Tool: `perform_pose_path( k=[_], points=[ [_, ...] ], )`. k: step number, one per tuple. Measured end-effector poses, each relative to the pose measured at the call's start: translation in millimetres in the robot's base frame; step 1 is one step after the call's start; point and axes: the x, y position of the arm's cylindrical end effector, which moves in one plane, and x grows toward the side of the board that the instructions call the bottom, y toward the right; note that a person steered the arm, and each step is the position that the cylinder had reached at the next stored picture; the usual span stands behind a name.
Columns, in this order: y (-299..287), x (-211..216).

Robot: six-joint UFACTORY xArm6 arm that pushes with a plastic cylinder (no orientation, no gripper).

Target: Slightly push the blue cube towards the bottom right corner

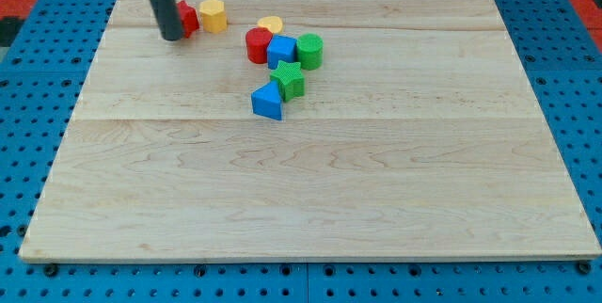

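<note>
Well right of tool (173, 36): blue cube (281, 51)

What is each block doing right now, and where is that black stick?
my tip: touching red block
yellow block: beside red block
red cylinder: against blue cube
green cylinder: against blue cube
yellow piece: behind
green star: upright
blue wedge: beside star

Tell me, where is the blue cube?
The blue cube sits near the view's top middle, squeezed between the red cylinder and green cylinder.
</note>
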Motion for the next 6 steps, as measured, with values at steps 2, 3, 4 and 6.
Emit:
perform_pose_path(
  k=[2,3,4,6],
  points=[
    [13.0,-1.7],
    [-12.8,-11.6],
    [-12.7,-20.8],
    [83.2,-3.4]
  ],
)
